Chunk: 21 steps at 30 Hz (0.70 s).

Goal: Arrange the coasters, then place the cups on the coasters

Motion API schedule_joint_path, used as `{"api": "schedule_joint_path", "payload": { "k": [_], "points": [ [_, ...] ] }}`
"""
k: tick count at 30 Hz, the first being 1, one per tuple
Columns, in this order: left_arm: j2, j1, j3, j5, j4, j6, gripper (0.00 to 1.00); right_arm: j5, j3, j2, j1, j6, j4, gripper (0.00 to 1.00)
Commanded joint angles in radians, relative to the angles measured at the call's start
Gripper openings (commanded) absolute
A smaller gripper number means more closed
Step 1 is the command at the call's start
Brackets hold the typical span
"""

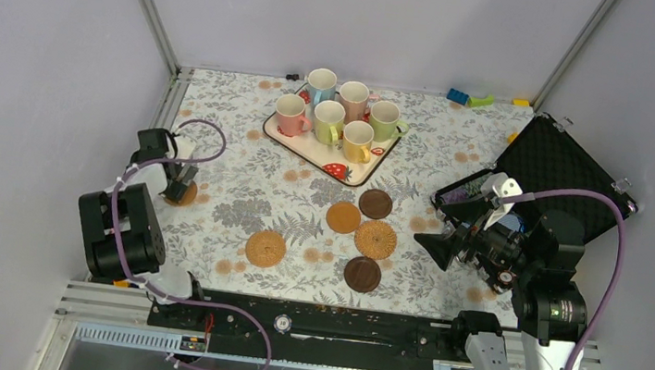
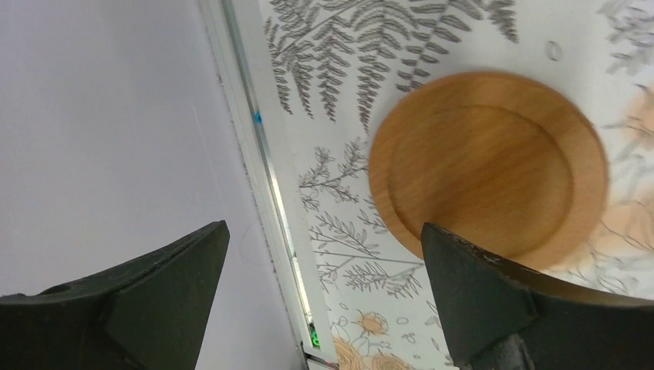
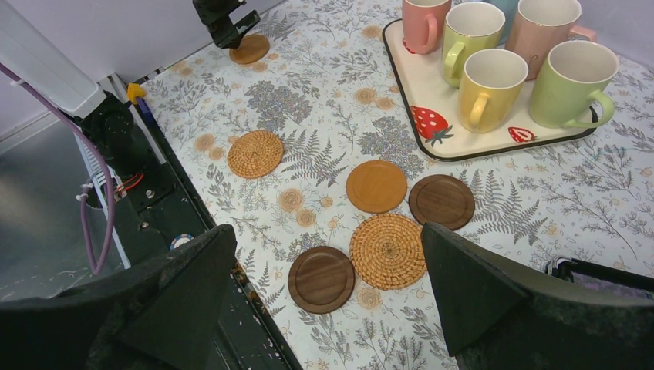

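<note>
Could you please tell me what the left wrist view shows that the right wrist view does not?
Only the left wrist: the raised rim and wood grain of the tan coaster, close up. Only the right wrist: the tray holding the mugs, and five other coasters. Both: that tan coaster by the open left gripper, on the floral cloth.

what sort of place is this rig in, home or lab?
Probably a lab test cell, not a home: plain panel walls on aluminium frame posts, a metal mounting rail along the front, and a floral tablecloth staging cups and coasters.
</note>
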Motion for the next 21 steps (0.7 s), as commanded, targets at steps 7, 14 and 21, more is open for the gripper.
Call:
{"api": "schedule_joint_path", "payload": {
  "k": [7,14,21],
  "points": [
    [-0.369,-0.119,0.047,0.322,-0.204,-0.070,0.99,-0.011,-0.003,0.012,0.001,-0.007,0.027,0.98],
    [-0.516,-0.575,-0.026,0.301,-0.317,-0.049,0.99,-0.003,-0.004,0.016,0.001,-0.006,0.028,0.98],
    [-0.422,-0.884,-0.084,0.174,-0.316,-0.067,0.99,-0.004,-0.005,0.024,0.000,-0.005,0.029,0.99]
  ]
}}
